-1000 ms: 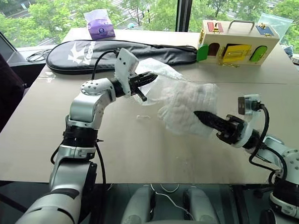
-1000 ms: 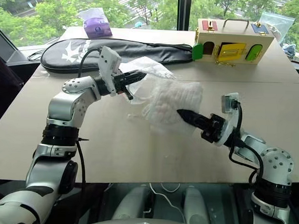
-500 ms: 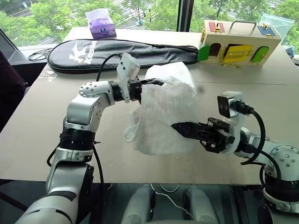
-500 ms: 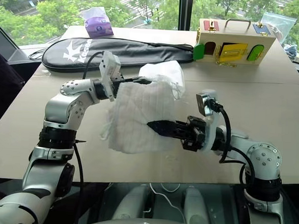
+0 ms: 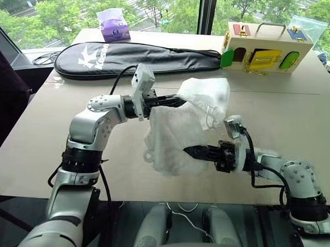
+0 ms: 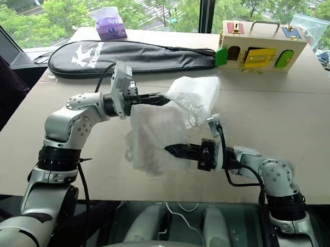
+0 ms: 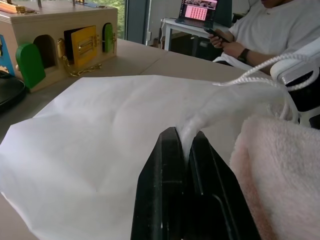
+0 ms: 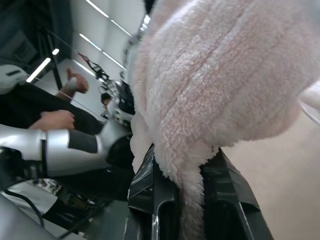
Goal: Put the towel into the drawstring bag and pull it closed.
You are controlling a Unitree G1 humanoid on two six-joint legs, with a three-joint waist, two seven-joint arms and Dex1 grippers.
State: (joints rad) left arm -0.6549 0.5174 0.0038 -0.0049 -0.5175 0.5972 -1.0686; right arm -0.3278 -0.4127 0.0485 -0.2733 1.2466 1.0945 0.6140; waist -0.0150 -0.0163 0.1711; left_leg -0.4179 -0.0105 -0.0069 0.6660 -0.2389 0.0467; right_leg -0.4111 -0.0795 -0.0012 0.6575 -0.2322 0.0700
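Between both grippers, above counter (image 5: pixel 54 151): towel (image 5: pixel 172 140) hangs, its low edge clamped in right gripper (image 5: pixel 188 152). Left gripper (image 5: pixel 179 100) pinched tight on drawstring bag (image 5: pixel 207 95) mouth w/ cord, bag just beyond its fingertips, touching towel top.

The left gripper (image 5: pixel 179 100) pinches the mouth of the drawstring bag (image 5: pixel 205 98) above the table (image 5: pixel 44 129). The towel (image 5: pixel 170 139) hangs just below the bag, its lower part clamped by the right gripper (image 5: pixel 190 152). Behind the bag lie a black racket cover (image 5: pixel 129 56), a purple tissue pack (image 5: pixel 115 26) and a wooden box (image 5: pixel 265 47) with 3 coloured doors.
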